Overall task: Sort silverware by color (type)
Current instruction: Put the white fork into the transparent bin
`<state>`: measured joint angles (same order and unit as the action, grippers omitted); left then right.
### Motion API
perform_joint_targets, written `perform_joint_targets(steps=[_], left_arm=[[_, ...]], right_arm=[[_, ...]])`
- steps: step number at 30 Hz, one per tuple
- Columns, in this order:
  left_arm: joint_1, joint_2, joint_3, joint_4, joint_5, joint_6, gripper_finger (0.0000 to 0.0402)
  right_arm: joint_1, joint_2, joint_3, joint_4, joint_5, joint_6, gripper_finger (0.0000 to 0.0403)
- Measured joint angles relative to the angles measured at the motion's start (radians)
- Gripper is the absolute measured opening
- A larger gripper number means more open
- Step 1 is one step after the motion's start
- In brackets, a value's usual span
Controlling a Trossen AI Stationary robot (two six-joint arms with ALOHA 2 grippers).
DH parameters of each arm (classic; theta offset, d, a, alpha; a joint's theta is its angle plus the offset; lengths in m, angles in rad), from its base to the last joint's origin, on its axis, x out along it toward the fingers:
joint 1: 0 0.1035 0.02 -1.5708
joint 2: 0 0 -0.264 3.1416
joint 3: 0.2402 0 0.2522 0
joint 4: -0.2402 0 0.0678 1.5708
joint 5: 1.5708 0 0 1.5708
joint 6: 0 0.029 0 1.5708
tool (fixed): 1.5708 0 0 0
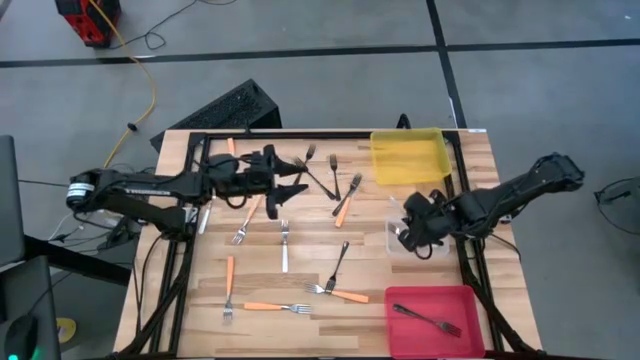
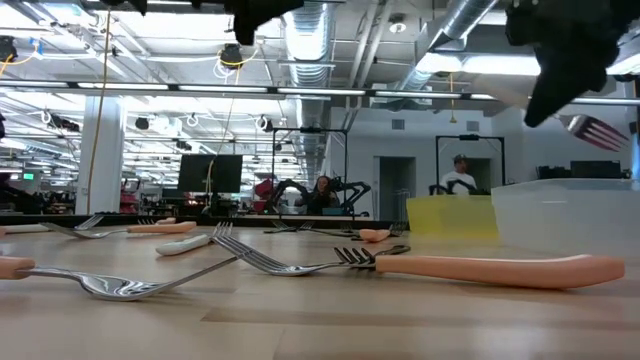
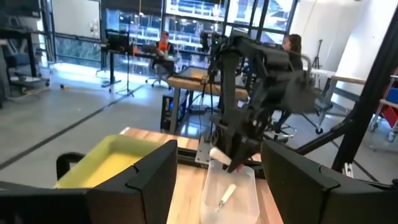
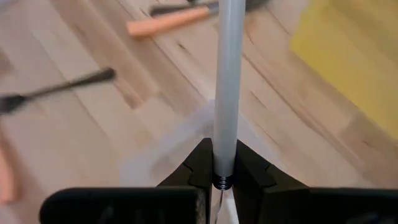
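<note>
The right gripper is clamped narrow on the handle of a white fork, pinching it near one end so the pale shaft runs straight out ahead of the fingers. From above, this gripper hangs over the clear bin at about 3 o'clock on the table. In the left wrist view another white fork lies inside that bin. The yellow bin sits just past it at 1 o'clock, and the red bin at 5 o'clock holds one dark fork.

The left gripper stands wide with nothing between its fingers, above the boards at about 11 o'clock, just beside two crossed dark forks.

Loose forks are spread over the rest of the table: an orange-handled fork near 12 o'clock, a white fork at the middle, a dark fork below it, and orange-handled forks along the 7 o'clock edge.

In the low view the held fork's tines show at the far right, its handle to the left of the dark gripper. The right arm covers most of the clear bin from above.
</note>
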<state>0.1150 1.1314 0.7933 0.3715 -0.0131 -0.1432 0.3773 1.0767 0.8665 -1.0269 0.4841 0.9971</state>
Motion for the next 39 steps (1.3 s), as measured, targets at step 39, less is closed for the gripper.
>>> perform_joint_targets(steps=[39], left_arm=[[0.042,-0.38,0.0,-0.367,-0.361,0.074,0.0214]], right_arm=[[0.128,0.233,-0.023,-0.201,0.027,-0.265,0.0057]])
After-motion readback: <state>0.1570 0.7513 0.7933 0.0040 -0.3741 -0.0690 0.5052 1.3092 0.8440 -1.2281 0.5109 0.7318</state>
